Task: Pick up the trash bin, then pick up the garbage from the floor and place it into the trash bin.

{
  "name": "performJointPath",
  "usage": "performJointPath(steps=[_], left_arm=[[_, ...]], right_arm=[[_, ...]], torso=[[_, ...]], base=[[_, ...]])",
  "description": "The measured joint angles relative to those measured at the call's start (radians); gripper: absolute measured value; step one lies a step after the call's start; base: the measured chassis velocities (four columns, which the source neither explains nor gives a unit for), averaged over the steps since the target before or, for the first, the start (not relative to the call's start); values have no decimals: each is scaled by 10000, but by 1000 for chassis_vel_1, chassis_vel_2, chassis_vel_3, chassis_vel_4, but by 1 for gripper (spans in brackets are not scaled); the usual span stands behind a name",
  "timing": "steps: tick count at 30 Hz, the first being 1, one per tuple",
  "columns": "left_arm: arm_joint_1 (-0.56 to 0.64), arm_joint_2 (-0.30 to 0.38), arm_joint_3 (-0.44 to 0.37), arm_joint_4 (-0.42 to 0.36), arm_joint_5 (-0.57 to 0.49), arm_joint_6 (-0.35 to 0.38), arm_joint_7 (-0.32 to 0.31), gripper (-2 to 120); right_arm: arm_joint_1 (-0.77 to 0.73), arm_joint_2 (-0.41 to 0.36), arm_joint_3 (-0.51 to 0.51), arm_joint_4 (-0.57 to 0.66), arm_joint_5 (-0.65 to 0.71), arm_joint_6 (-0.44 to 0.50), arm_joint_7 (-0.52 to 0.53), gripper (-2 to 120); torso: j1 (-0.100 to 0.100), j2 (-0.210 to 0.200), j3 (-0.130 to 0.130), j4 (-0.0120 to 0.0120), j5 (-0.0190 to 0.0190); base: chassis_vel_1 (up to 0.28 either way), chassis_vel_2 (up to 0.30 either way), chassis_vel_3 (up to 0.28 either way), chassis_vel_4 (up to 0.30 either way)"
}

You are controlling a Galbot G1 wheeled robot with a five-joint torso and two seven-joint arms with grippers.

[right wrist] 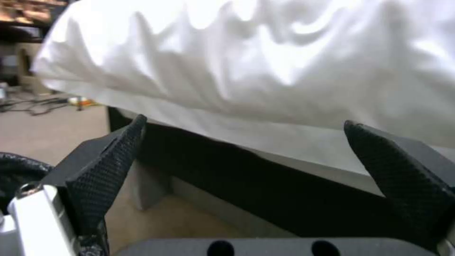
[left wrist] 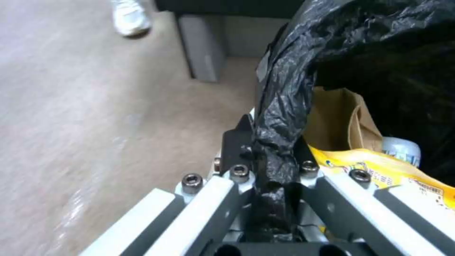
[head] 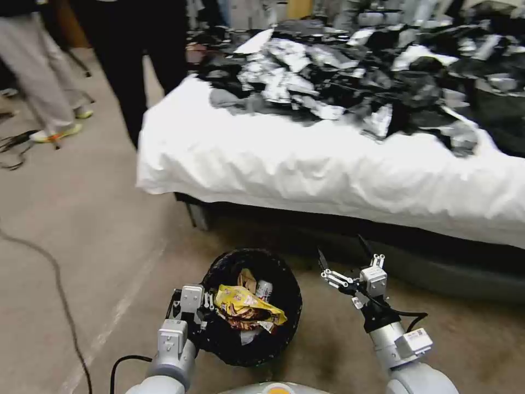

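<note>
The left claw (head: 206, 311) is clenched on the trash bin (head: 284, 334), pinching the black bag (left wrist: 284, 106) where it folds over the rim; the bin hangs just inboard of that claw, carried in front of the robot above the floor (head: 82, 230). Inside it, close to the pinch, lie a yellow snack wrapper (head: 249, 306), a piece of brown paper (left wrist: 339, 121) and a small white bottle (left wrist: 402, 149). The right claw (head: 343, 261) hangs released and empty just past the bin's far side, its tips spread wide and aimed toward the bed (head: 306, 158), whose white sheet and dark base fill the space ahead of it.

The risk, as I judge it, sits in the left grip: it seems to bite mostly thin bag plastic, so the film could stretch or slide off the rim, tipping the bin and spilling its load; a sudden swing of the arm would do the same. The yellow wrapper rides high and could tumble out.

Whether the bucket wall itself is caught between the left fingertips is hidden by the bag; the bin's body is barely discernible; no loose garbage can be made out on the floor near either claw.
</note>
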Motion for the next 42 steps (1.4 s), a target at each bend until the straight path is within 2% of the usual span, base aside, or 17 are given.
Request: performJointPath(steps=[20, 42], left_arm=[[-113, 26, -112, -24, -129, 10, -13, 1], [-206, 54, -384, -441, -445, 261, -91, 1]], right_arm=[[92, 34, -27, -86, -75, 0, -9, 100], [91, 73, -24, -139, -122, 44, -34, 100]], torso=[[0, 0, 0, 0, 0], [0, 0, 0, 1, 1]], base=[[121, 130, 122, 120], [125, 129, 127, 130]])
